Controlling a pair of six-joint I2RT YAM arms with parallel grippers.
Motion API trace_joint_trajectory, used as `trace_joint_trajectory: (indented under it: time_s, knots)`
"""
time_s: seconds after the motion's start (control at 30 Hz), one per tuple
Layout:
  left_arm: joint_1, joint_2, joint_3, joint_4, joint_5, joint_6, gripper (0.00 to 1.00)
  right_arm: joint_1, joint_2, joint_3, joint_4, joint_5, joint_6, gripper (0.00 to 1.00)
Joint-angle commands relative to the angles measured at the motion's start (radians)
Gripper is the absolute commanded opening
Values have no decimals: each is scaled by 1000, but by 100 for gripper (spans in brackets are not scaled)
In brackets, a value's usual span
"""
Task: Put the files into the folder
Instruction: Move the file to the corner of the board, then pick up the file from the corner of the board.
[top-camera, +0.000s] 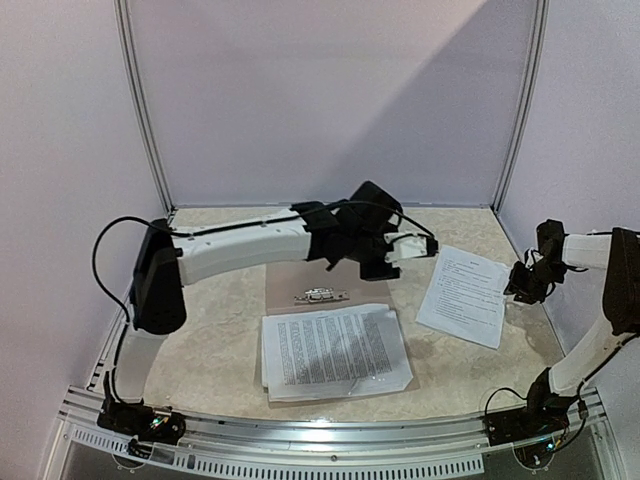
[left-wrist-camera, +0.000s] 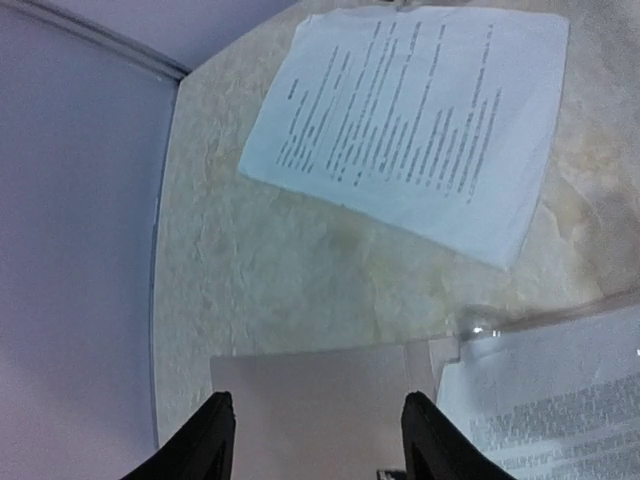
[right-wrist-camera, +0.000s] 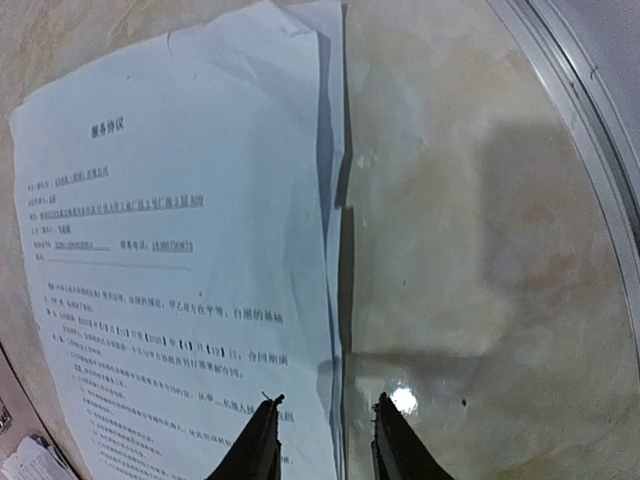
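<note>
From above, the tan folder (top-camera: 285, 288) lies flat in the middle of the bench (top-camera: 220, 340), and the main files (top-camera: 335, 350) rest on its near part with their edges a little fanned. The side files (top-camera: 463, 295) lie apart to the right on the bare bench. My left arm stretches across over the folder's far end, blocking part of it, and my left claw (top-camera: 425, 247) hangs between the folder and the side files. My right claw (top-camera: 522, 285) sits just beside the side files' right edge. From my left wrist, my left claw (left-wrist-camera: 318, 445) stands well open and holds nothing. The folder's cover (left-wrist-camera: 310, 390) is below it, the main files (left-wrist-camera: 560, 400) at lower right, and the side files (left-wrist-camera: 420, 120) lie beyond. From my right wrist, my right claw (right-wrist-camera: 322, 445) is only narrowly parted. The right edge of the side files (right-wrist-camera: 180, 250), a few offset sheets, runs down into the gap. I cannot tell whether my fingers touch the paper.
</note>
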Motion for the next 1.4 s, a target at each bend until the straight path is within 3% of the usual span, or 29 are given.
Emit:
trace_joint_trajectory:
  time_s: [0.0, 0.27, 0.57, 0.93, 1.37]
  knots:
    - [-73, 145, 79, 184, -111, 88, 60, -30, 71, 60, 169, -37, 3, 29]
    - [-138, 288, 100, 369, -181, 164, 64, -53, 246, 197, 277, -67, -13, 28]
    - [-152, 343, 75, 400, -160, 95, 64, -54, 379, 274, 268, -71, 24, 29]
    - [-165, 369, 22, 491, -215, 110, 64, -55, 325, 212, 267, -79, 54, 31]
    - [-169, 391, 24, 510, -226, 142, 66, -55, 246, 165, 334, -318, 177, 27]
